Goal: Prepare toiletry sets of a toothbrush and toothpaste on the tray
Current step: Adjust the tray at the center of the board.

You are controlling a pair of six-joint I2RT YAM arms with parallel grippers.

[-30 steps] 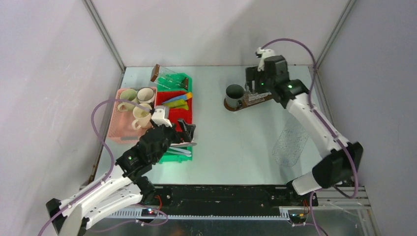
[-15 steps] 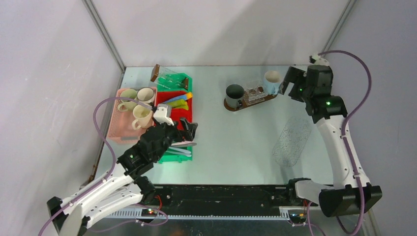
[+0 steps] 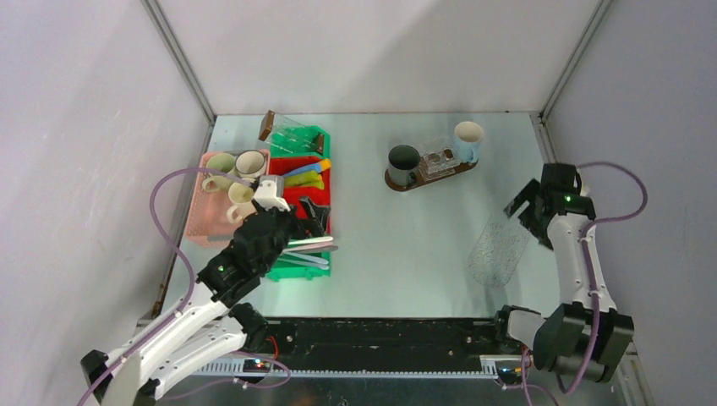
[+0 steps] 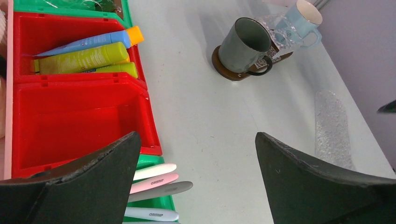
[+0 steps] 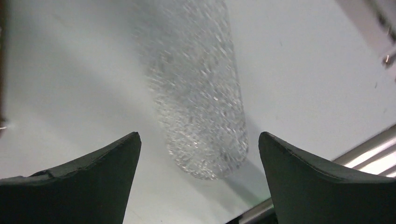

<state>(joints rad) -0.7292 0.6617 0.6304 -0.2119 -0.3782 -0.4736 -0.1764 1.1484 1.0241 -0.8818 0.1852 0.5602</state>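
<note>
Dark mug (image 4: 245, 44) and pale blue mug (image 4: 302, 18) stand on the brown tray (image 4: 229, 76), both apparently empty. Toothpaste tubes (image 4: 84, 56) lie in the red bin (image 4: 84, 80), toothbrushes (image 4: 154, 177) in the green bin (image 4: 149, 161). Left gripper (image 4: 196, 140) and right gripper (image 5: 199, 135) gape, holding nothing. No set is complete.

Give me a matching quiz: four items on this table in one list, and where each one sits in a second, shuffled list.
1 dark grey ceramic mug
2 blue squeeze tube with orange cap
3 slim pale toothbrushes
4 clear bumpy oblong dish

a green bin
b tabletop, right side
c brown oval tray
d red bin

Pairs: 1-c, 2-d, 3-a, 4-b.
</note>
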